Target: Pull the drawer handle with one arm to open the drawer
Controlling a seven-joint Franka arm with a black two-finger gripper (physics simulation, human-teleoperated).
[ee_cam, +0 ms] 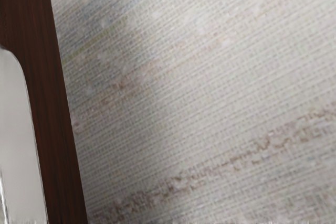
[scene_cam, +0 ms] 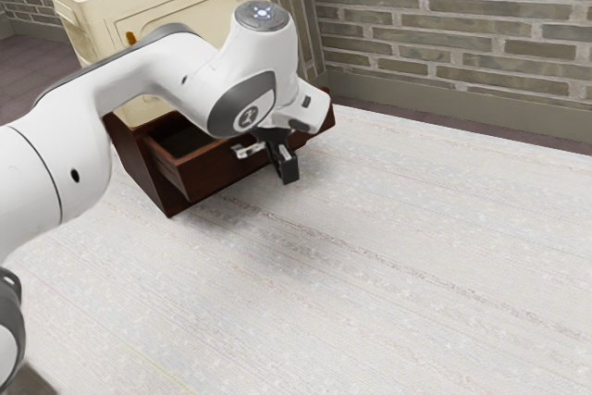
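Drawer (scene_cam: 215, 173) part open, handle (scene_cam: 247, 150) on its front, just to the exterior view's left of gripper (scene_cam: 288, 171). Grip/hold: can't tell. Likely mid-pull; next, confirm hold, pull straight out.

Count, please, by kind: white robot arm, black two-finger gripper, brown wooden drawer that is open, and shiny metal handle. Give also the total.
White robot arm: 1
Black two-finger gripper: 1
Open brown wooden drawer: 1
Shiny metal handle: 1
Total: 4
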